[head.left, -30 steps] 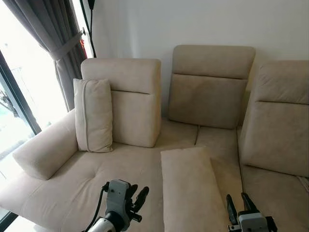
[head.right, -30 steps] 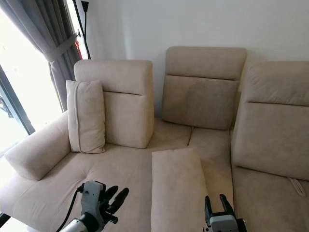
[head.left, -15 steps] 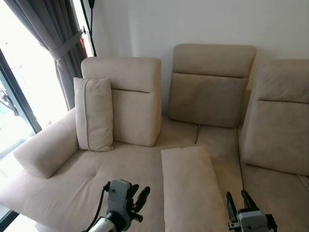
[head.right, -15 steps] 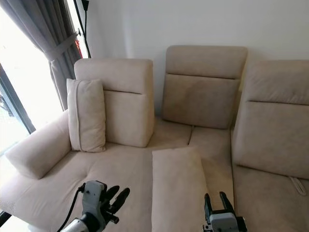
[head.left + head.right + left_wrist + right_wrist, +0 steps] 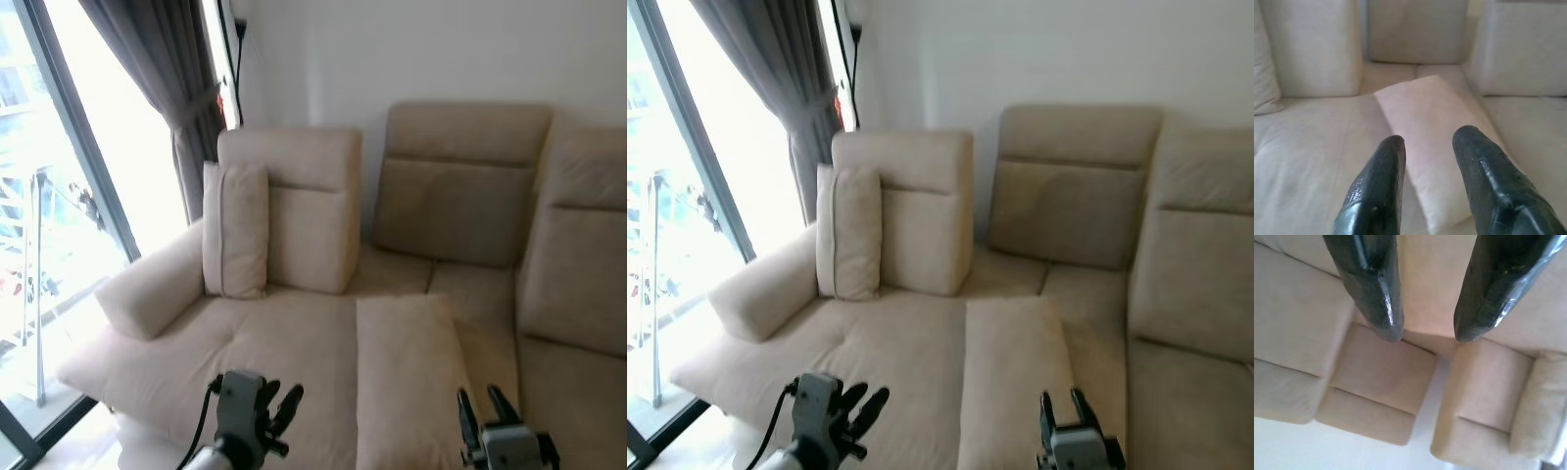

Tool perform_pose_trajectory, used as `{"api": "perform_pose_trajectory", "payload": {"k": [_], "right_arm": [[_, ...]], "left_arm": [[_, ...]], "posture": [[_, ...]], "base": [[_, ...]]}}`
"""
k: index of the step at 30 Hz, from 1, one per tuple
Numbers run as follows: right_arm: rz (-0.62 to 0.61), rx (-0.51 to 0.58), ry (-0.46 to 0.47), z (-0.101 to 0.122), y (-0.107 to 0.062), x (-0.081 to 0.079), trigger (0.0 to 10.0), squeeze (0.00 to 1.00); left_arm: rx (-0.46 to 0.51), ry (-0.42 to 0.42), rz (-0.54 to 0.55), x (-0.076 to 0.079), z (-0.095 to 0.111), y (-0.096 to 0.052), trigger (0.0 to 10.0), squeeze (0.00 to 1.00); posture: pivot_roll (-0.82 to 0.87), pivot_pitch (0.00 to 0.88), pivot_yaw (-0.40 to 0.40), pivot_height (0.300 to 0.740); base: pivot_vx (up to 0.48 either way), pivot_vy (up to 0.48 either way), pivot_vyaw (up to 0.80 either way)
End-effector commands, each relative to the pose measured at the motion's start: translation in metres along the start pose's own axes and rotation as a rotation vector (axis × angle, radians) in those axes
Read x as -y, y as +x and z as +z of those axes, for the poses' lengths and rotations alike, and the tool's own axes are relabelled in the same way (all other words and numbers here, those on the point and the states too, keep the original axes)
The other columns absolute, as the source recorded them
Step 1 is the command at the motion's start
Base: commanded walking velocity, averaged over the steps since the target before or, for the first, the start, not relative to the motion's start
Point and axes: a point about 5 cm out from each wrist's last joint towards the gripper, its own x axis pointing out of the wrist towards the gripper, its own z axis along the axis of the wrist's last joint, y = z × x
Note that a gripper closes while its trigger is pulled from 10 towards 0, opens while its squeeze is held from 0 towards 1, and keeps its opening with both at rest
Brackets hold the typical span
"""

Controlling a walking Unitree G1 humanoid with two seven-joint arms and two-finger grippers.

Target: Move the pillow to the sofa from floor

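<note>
Pillow lies flat on the sofa seat at your 12 o'clock; the camera has turned since a moment ago, so your task looks done. Left gripper and right gripper are spread, empty. Wrist views confirm it. You count two pillows; the second pillow stands at 10 o'clock.

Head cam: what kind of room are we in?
Most likely a home living room: a beige sectional sofa with a pillow lying on its seat, a dark tied-back curtain, and a floor-to-ceiling window.
</note>
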Motion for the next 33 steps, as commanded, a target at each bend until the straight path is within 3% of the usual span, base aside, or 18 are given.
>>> {"api": "perform_pose_trajectory", "payload": {"k": [1, 12, 23, 33], "right_arm": [[0.014, -0.006, 0.006, -0.0012, -0.0008, -0.0045, 10.0, 0.0], [0.008, -0.006, 0.008, -0.0025, 0.0029, -0.0036, 10.0, 0.0], [0.0, -0.014, 0.022, -0.0044, 0.0028, -0.003, 10.0, 0.0], [-0.007, -0.02, 0.028, -0.0043, 0.0028, -0.0022, 10.0, 0.0]], "left_arm": [[-0.031, 0.004, 0.023, -0.0058, -0.0059, -0.0051, 10.0, 0.0], [-0.027, 0.009, 0.017, -0.0052, -0.0045, -0.0019, 10.0, 0.0], [-0.027, 0.011, 0.015, -0.0049, -0.0045, -0.0021, 10.0, 0.0], [-0.029, 0.005, 0.015, -0.0042, -0.0053, -0.0018, 10.0, 0.0]], "posture": [[0.13, 0.0, 0.07, 0.74], [0.13, 0.0, 0.072, 0.74], [0.13, 0.0, 0.072, 0.74], [0.13, 0.0, 0.068, 0.74]], "base": [[-0.266, 0.0, 0.0], [-0.261, 0.0, 0.0], [0.0, 0.0, 0.0], [0.0, 0.0, -0.8]]}}
